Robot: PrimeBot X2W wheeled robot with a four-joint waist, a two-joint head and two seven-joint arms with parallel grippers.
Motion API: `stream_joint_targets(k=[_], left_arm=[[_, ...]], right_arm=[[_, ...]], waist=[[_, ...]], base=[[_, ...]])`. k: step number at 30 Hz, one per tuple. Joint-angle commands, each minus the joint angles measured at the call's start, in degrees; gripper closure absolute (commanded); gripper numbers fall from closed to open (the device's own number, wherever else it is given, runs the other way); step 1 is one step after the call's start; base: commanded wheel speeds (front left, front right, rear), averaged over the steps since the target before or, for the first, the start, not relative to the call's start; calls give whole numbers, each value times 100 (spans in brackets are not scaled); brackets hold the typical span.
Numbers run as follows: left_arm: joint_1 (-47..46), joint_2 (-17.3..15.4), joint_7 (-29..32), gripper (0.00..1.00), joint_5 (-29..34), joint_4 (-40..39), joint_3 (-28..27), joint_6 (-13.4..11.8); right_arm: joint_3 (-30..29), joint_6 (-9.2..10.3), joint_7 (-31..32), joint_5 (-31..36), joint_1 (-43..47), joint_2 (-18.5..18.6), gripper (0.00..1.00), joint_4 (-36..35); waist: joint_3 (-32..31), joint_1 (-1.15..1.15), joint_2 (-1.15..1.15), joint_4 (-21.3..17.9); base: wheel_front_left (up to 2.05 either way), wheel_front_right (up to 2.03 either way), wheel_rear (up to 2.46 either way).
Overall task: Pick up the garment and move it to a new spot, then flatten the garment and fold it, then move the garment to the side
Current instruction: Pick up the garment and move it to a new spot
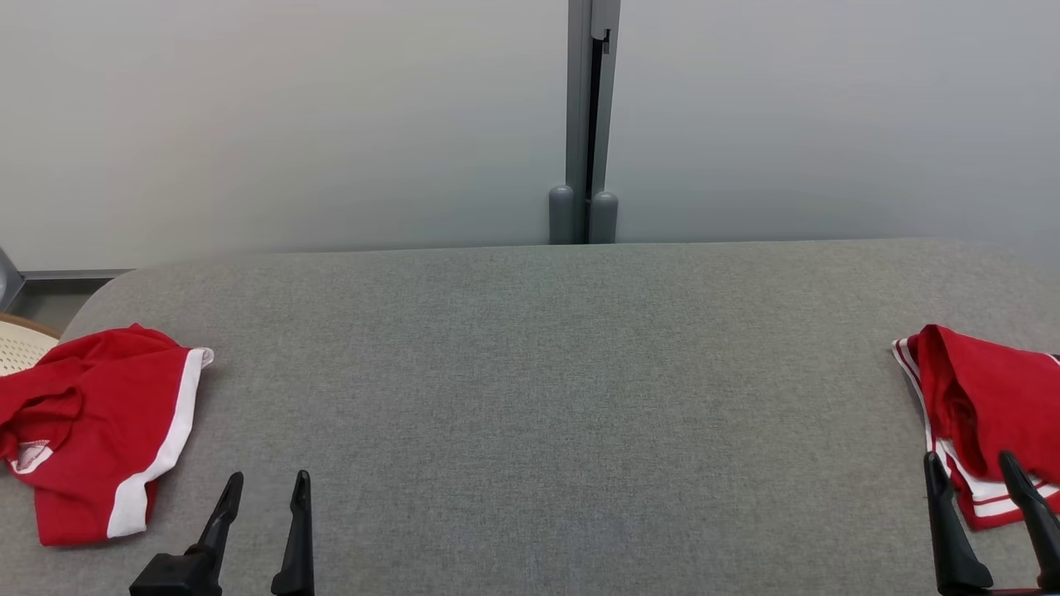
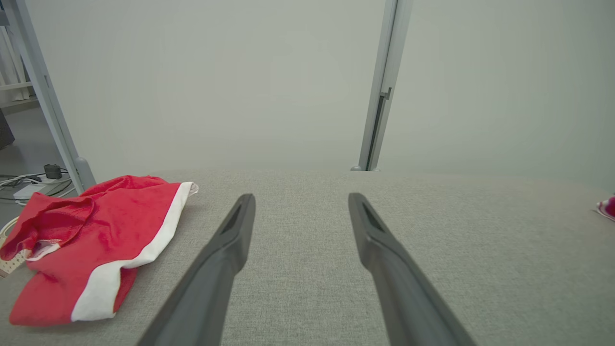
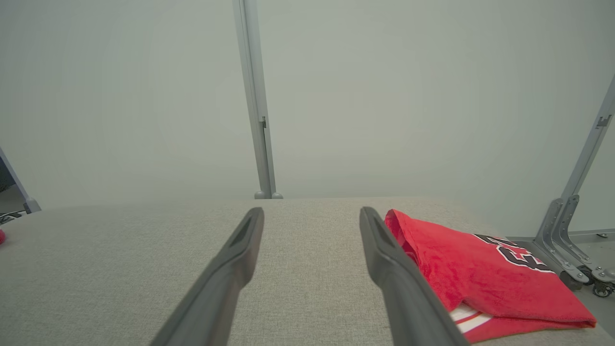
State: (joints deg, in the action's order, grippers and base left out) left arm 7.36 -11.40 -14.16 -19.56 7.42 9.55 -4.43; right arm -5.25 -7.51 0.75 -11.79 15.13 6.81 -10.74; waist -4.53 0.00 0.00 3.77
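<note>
Lying left of left fingers (image 1: 222,509), garment (image 1: 91,430)

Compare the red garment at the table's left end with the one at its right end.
The left garment has one broad white band; the right garment has thin white stripes. The right garment shows black lettering; the left garment shows none. Both are red and lie on the grey table.
</note>
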Motion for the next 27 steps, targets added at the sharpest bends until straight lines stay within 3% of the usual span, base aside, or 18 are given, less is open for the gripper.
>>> stream_joint_targets(k=[1,8,22,27], left_arm=[[-121,-16,-12,0,-11,7,-4,-21],[-333,-62,24,0,-31,10,16,32],[-704,156,-89,0,-15,53,6,58],[-569,108,-102,0,-25,-134,-229,-9]], right_arm=[[-42,4,-33,-6,-46,-3,0,0],[-39,4,-87,35,8,-74,0,-7],[179,3,93,91,-92,23,0,-345],[431,4,217,64,-299,138,0,-392]], waist=[[2,0,0,32],[100,0,0,369],[192,0,0,2360],[273,0,0,2538]], base=[[0,0,0],[0,0,0],[0,0,0],[0,0,0]])
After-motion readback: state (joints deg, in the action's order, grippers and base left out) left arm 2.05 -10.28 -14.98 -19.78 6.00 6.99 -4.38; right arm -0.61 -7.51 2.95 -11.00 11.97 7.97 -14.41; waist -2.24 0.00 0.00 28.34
